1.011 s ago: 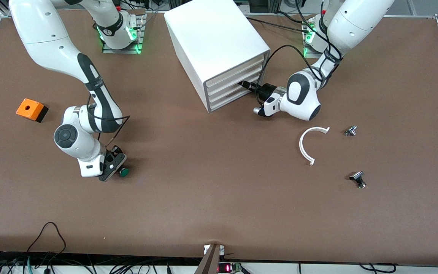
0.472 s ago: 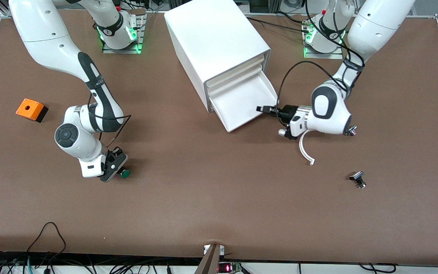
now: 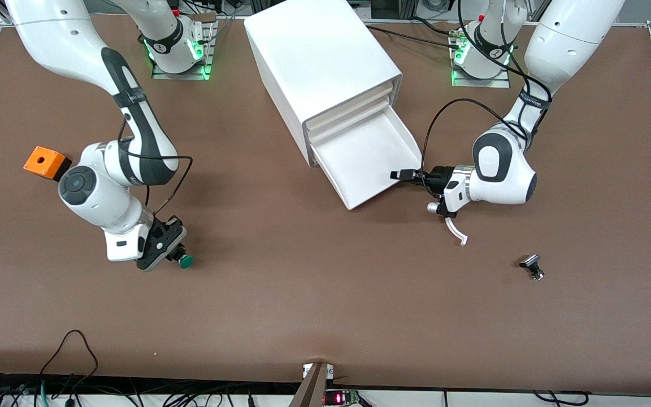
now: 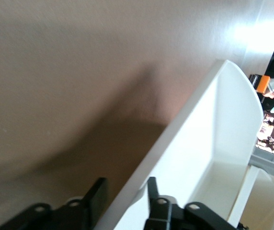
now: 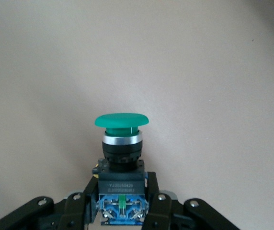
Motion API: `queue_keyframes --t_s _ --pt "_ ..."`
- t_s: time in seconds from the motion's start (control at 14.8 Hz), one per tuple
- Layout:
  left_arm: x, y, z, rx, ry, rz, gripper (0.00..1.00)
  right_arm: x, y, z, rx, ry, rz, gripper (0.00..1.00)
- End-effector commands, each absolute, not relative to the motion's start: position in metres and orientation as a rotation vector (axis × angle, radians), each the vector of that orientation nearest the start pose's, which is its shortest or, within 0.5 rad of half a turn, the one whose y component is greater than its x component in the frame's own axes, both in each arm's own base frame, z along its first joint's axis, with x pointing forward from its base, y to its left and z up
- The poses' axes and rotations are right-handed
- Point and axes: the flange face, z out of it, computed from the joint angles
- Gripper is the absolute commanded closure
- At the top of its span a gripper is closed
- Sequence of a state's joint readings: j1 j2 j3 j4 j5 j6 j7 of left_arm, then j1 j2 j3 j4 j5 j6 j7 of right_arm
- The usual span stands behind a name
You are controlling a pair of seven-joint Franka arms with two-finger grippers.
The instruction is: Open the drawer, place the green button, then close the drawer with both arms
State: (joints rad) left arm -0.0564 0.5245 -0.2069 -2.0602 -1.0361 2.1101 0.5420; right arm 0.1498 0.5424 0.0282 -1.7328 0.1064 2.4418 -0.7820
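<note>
The drawer [image 3: 368, 161], the lowest one of the white cabinet [image 3: 325, 68], stands pulled out toward the front camera. My left gripper [image 3: 402, 175] is at the drawer's front wall on the left arm's side. In the left wrist view the left gripper [image 4: 124, 199] is open, one finger on each side of the drawer [image 4: 213, 143] wall, with small gaps. My right gripper [image 3: 174, 255] is shut on the button [image 3: 185, 261] low over the table at the right arm's end. The right wrist view has the right gripper [image 5: 121, 203] clamping the dark body of the button [image 5: 121, 143], green cap pointing away.
An orange box [image 3: 47, 162] with a hole sits toward the right arm's end. A white curved piece [image 3: 454, 229] pokes out from under the left arm's wrist. A small black component [image 3: 532, 265] lies nearer the front camera, toward the left arm's end.
The left arm has pulled the lowest drawer out of the cabinet and its fingers have loosened on the wall. The right arm has closed on the button and lifted it off the table.
</note>
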Motion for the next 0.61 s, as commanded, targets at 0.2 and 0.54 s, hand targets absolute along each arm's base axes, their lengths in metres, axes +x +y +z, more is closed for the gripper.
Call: queue_keyframes --t_s 0.2,0.54 --pt "0.58 -0.136 0.258 2.417 -0.217 -0.175 0.0 0.674 0.196 0.342 -2.647 -1.374 -0.28 0.76" --pt "0.618 -0.049 0.388 2.628 -0.341 0.191 0.0 0.643 0.318 0.385 -2.465 -1.593 -0.306 0.76"
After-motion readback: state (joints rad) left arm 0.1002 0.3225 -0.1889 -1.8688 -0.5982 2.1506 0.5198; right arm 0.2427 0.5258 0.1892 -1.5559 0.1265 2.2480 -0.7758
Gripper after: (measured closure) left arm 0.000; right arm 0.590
